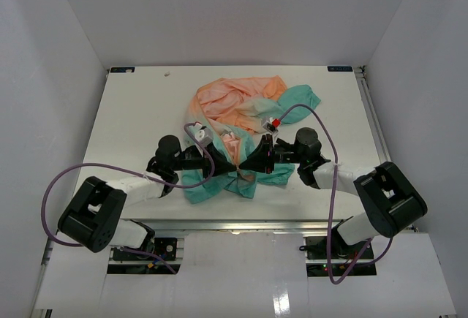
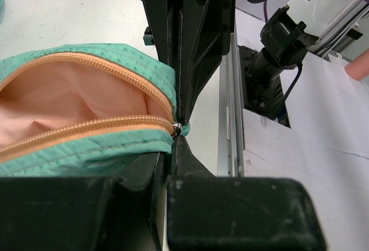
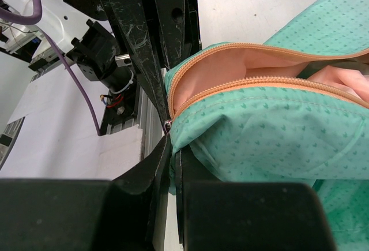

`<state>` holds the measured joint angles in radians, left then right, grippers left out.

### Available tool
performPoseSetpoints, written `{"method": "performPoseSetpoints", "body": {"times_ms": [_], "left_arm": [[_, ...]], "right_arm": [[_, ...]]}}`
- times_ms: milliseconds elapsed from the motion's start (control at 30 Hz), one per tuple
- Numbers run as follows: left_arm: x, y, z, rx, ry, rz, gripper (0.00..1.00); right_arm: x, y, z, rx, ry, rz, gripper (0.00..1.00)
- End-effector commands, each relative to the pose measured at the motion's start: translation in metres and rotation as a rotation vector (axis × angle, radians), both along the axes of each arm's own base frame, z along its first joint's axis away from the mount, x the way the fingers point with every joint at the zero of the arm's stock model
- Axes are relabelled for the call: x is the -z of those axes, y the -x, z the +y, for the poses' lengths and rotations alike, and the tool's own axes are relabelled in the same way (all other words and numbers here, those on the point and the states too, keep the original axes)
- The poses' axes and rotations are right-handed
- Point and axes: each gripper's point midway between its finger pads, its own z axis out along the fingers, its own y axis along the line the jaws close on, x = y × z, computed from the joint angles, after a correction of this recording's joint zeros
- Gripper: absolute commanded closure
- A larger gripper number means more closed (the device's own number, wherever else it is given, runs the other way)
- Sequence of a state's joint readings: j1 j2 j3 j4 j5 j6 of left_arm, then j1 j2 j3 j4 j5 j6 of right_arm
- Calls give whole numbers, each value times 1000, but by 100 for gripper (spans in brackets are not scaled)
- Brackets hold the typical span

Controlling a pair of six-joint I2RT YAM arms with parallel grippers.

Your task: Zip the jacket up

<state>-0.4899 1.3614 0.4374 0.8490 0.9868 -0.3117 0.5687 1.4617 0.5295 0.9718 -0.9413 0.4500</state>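
The jacket (image 1: 234,102) lies bunched mid-table, with peach-orange at the far side and teal toward me. Its front is open, and the two orange zipper rows (image 2: 104,127) meet at the small metal slider (image 2: 177,127) at the bottom hem. My left gripper (image 1: 232,166) and right gripper (image 1: 247,164) meet tip to tip there. The left gripper (image 2: 174,138) is shut with its tips at the slider, seemingly on the pull. The right gripper (image 3: 174,144) is shut on the teal hem (image 3: 259,130) right beside the slider (image 3: 168,126).
The white table (image 1: 131,113) sits in a white-walled enclosure. Its near metal edge rail (image 2: 228,118) runs on the near side of the grippers. Purple cables (image 1: 333,150) loop from each arm. The arm bases (image 1: 95,216) stand at the near edge.
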Motion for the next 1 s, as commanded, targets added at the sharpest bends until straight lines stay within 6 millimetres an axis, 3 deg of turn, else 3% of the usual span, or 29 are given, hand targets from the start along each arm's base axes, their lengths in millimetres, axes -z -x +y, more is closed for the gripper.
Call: {"method": "performPoseSetpoints", "body": {"times_ms": [0, 267, 500, 633, 700, 833, 967], "left_arm": [[2, 6, -1, 63, -34, -25, 100], [15, 4, -4, 98, -73, 3, 100], [15, 3, -3, 89, -76, 2, 73], [13, 4, -3, 88, -73, -4, 71], [11, 4, -3, 89, -71, -8, 75], [10, 4, -4, 95, -68, -12, 97], [11, 4, -5, 97, -72, -12, 100]], "right_arm": [[-37, -10, -3, 5, -63, -93, 92], [-47, -12, -5, 2, -72, -101, 92], [-43, -10, -6, -2, -62, -101, 92], [-41, -10, -7, -1, -61, -99, 92], [-40, -11, -6, 0, -60, -98, 92], [-39, -11, -6, -2, -60, -94, 92], [-39, -6, -4, -38, -61, -90, 92]]}}
